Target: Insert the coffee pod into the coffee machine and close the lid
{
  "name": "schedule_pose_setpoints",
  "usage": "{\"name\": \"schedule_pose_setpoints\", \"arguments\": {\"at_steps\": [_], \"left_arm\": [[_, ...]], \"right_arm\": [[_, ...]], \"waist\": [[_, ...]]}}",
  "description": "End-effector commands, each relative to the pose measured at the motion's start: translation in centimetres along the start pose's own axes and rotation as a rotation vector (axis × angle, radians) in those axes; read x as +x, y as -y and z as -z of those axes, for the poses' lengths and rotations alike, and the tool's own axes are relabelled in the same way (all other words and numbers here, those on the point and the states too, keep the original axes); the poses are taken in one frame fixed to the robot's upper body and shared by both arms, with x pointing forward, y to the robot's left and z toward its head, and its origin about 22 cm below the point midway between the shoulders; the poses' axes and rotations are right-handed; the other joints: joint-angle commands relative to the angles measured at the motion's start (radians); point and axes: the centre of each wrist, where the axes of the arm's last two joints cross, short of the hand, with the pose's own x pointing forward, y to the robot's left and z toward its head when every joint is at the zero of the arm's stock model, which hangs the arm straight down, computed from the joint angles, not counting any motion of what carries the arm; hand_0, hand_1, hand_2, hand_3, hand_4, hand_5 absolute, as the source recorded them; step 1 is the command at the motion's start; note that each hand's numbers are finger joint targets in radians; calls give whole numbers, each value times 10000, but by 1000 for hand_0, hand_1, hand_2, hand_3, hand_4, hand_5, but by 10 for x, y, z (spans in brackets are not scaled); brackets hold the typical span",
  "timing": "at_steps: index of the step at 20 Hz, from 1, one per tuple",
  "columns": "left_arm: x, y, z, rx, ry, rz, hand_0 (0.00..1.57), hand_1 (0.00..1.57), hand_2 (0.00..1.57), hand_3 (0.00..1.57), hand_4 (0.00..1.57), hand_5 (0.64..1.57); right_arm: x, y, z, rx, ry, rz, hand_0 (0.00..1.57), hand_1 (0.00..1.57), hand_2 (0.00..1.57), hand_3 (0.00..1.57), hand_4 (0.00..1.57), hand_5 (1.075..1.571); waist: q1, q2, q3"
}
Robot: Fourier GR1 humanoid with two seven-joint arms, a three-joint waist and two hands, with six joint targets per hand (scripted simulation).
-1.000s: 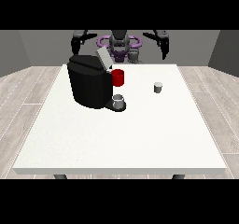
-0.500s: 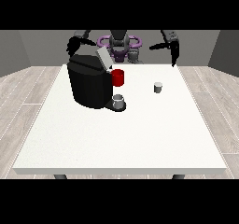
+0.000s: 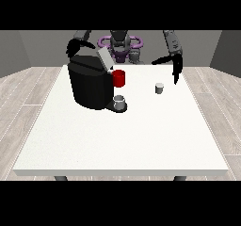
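**Robot at a white table with a coffee machine and a pod**

A white table is filling most of the view, with the robot sitting small at the 12 o'clock edge, facing the camera.

At the view's left, about 10 o'clock from the table's centre, a black hand is hanging in the air just above the back corner of the machine. Its fingers are curling downward, but whether they are pressed together or holding anything cannot be told.

Below that hand, a black coffee machine is standing on the table. Its grey lid is tilting up and open at the top. A red part is sticking out of the machine's front at 3 o'clock, and a small grey cup is sitting on the machine's base beneath it.

Further right, at about 2 o'clock from the table's centre, the pod, small and pale grey, is resting upright on the table, well apart from the machine.

At the view's right, the second hand is hovering above the table's far edge, near the pod at its 1 o'clock and not touching it. Its fingers are spreading out straight, one pointing toward 9 o'clock and the others toward 6 o'clock, holding nothing.
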Motion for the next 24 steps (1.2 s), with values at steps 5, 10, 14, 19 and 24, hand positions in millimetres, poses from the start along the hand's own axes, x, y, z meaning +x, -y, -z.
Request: {"name": "schedule_pose_setpoints", "arguments": {"at_steps": [5, 10, 14, 19, 24], "left_arm": [[-11, 1, 13, -478, -752, 1172, 0, 0, 0, 0, 0, 1571], [-8, 29, 26, -790, -446, 1868, 0, 0, 198, 0, 0, 1571], [-8, 25, 28, -1062, -1042, 2543, 223, 223, 529, 222, 0, 1571], [-21, 9, 30, -329, -1174, 2752, 758, 758, 820, 513, 0, 1571], [-5, -1, 40, -749, -1655, 4190, 600, 600, 715, 469, 0, 1571]], "right_arm": [[-11, 1, 4, 113, -337, -68, 0, 0, 0, 0, 340, 1571], [-1, -8, 32, -436, -344, -87, 0, 0, 0, 0, 397, 1571], [-24, 10, 21, -593, -1206, -393, 0, 0, 0, 0, 371, 1571], [0, 1, 39, -373, -534, -607, 0, 0, 0, 0, 422, 1571], [-2, -3, 42, -435, -912, -686, 0, 0, 0, 0, 356, 1571]], "waist": [[118, 265, 1], [406, 619, 0], [521, 91, 3], [124, 968, -3], [105, 552, 1]]}}
